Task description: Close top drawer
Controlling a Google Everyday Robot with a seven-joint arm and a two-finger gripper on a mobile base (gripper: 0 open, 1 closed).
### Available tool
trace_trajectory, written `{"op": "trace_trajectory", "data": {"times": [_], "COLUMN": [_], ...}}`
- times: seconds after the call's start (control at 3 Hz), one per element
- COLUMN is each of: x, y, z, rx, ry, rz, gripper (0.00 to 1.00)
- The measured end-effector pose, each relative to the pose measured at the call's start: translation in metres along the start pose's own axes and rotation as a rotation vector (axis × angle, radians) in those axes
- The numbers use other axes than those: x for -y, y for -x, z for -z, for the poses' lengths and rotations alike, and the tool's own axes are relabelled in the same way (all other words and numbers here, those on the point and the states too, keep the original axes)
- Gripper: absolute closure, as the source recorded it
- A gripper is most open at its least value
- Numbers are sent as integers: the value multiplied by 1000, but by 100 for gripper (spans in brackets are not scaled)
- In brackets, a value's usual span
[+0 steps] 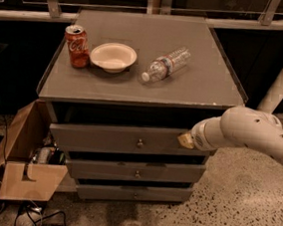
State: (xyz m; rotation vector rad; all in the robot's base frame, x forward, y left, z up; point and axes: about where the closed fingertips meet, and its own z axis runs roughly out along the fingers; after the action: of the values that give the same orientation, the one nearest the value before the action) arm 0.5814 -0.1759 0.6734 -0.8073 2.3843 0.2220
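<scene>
The top drawer (114, 138) is a wide grey-brown front panel with a small round metal knob (139, 144) at its centre. It stands slightly pulled out under the cabinet top, with a dark gap above it. My gripper (185, 140) is at the end of the white arm coming in from the right. Its tip rests against the right end of the drawer front.
Two narrower drawer fronts (135, 171) sit below. On the cabinet top (204, 86) stand a red soda can (76, 45), a white bowl (113, 57) and a lying plastic bottle (165, 64). An open cardboard box (28, 171) and cables lie at the left on the floor.
</scene>
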Motion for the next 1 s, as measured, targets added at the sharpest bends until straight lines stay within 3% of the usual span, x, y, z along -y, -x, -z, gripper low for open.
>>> {"op": "trace_trajectory", "data": {"times": [0.67, 1.0], "x": [6, 4], "y": [8, -6], "z": [-1, 11], "rx": [19, -25], "ry": [-16, 8], "rz": [-8, -2], "gripper": [100, 100]}}
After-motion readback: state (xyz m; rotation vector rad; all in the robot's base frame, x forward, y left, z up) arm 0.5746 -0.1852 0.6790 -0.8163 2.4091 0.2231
